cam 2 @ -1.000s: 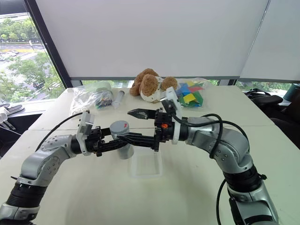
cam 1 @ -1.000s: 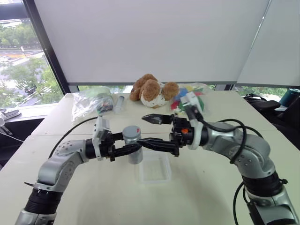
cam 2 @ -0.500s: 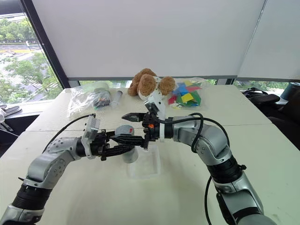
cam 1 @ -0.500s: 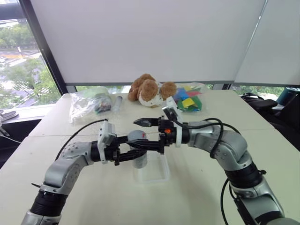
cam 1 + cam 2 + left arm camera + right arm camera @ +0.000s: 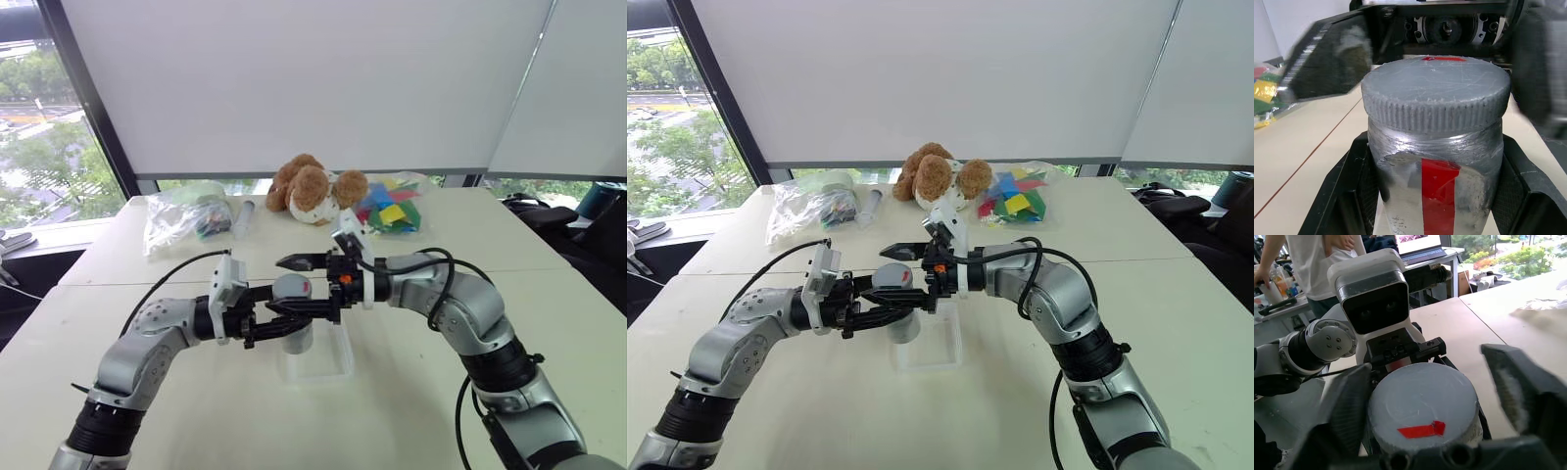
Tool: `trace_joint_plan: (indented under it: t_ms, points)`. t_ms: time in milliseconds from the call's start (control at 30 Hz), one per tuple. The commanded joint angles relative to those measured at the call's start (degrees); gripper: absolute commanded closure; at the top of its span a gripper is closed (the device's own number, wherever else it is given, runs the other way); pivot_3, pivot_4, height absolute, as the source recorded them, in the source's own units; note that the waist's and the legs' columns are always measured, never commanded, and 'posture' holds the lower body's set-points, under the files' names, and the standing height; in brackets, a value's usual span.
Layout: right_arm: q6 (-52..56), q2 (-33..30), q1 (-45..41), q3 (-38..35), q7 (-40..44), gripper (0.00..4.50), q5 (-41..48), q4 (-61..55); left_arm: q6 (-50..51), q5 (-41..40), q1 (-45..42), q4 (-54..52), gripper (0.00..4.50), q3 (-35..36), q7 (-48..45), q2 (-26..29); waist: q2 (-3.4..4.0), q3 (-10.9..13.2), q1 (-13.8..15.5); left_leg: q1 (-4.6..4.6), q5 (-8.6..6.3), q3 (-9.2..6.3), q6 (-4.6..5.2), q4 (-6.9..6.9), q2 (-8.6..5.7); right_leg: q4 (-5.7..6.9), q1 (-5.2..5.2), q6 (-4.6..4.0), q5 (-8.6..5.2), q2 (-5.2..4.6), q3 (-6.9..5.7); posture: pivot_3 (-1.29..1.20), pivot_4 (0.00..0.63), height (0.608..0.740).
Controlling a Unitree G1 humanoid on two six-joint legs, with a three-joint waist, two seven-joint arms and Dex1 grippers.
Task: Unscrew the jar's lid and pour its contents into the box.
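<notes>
Left hand (image 5: 277,325) clamped on jar (image 5: 1437,181), fingers (image 5: 1339,196) pressed to both sides of the body, red label facing the wrist camera. Jar upright, held above the near end of box (image 5: 333,364), which lies flat on bench (image 5: 392,411).

Right hand (image 5: 294,286) reaches in from the opposite side at lid height. One finger (image 5: 1347,404) lies against the lid's edge; the other (image 5: 1515,387) stands apart from it, a gap showing. Jaws partly open, straddling lid (image 5: 1422,404), nothing gripped. Lid on the jar, ribbed rim, red strip on top.

Surroundings, far end of bench, well apart from the hands: plush toy (image 5: 315,189); bag of coloured blocks (image 5: 392,208) just beside it; clear bag (image 5: 186,217) near the window side; syringe-like tube (image 5: 242,217) between bag and toy. Person (image 5: 1312,264) standing at a desk in the right wrist view.
</notes>
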Motion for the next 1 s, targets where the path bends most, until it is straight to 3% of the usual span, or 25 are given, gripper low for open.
trace_joint_plan:
  t_ms: [33, 167, 433, 600, 700, 833, 1000]
  points:
    - [-1.7, 0.5, -0.1, -0.6, 1.5, 2.16, 0.0, -1.3, -0.8, -0.3, 0.2, -2.5, 2.22, 0.9, -0.2, 0.5, 0.0, 0.0, 0.0, 0.0, 0.0, 0.0, 0.0, 0.0, 0.0, 0.01, 0.0, 0.0, 0.0, 0.0, 0.0, 0.0, 0.15, 0.74]
    - [-3.8, -0.2, 0.1, -0.6, 5.5, 2.15, -0.3, -0.6, -1.8, -0.3, -0.1, -2.3, 2.22, 0.7, -1.7, 0.7, 0.0, 0.0, 0.0, 0.0, 0.0, 0.0, 0.0, 0.0, 0.0, 0.01, 0.0, 0.0, 0.0, 0.0, 0.0, 0.0, 0.15, 0.74]
    - [-12.2, -6.0, -5.4, 3.5, 32.5, 2.15, -1.0, 7.4, -1.3, -3.1, -2.8, -3.2, 2.22, -2.9, -13.1, 2.0, 0.07, 0.0, -0.1, 0.0, 0.0, 0.04, 0.0, 0.04, 0.0, -0.01, 0.04, 0.0, 0.0, 0.01, -0.01, 0.0, 0.15, 0.74]
    - [-13.3, -5.7, -7.9, 3.5, 36.6, 2.15, -1.5, 10.6, -1.1, -3.3, -4.1, -4.2, 2.22, -4.0, -15.1, 1.9, 0.08, 0.0, -0.3, 0.02, 0.0, 0.02, 0.0, 0.02, 0.02, 0.01, 0.02, 0.01, 0.0, 0.03, -0.02, 0.0, 0.15, 0.74]
    - [-12.9, -3.7, -7.7, 0.9, 33.3, 2.15, -0.3, 10.8, -1.2, -3.2, -3.9, -4.3, 2.22, -3.4, -14.0, 1.5, 0.08, 0.0, -0.2, 0.02, 0.0, -0.01, 0.0, 0.01, 0.02, 0.03, 0.0, 0.01, 0.0, 0.03, -0.02, 0.0, 0.15, 0.74]
    - [-12.0, -1.8, -6.9, -3.4, 29.2, 0.21, 2.8, 8.6, -1.0, -3.2, -3.0, -4.5, 2.22, -2.1, -11.9, 1.4, 0.08, 0.1, 0.0, 0.01, 0.0, -0.02, -0.01, 0.01, 0.02, 0.04, -0.01, 0.01, 0.0, 0.01, -0.01, 0.0, 0.15, 0.74]
    - [-9.0, -3.6, -4.1, -8.9, 22.7, 0.05, 4.3, 5.4, -1.9, -2.0, -1.4, -3.5, 2.22, 0.3, -7.3, 1.0, 0.08, 0.1, 0.1, 0.01, 0.0, -0.03, -0.01, 0.01, 0.01, 0.04, -0.01, 0.0, 0.0, 0.0, 0.0, 0.0, 0.15, 0.74]
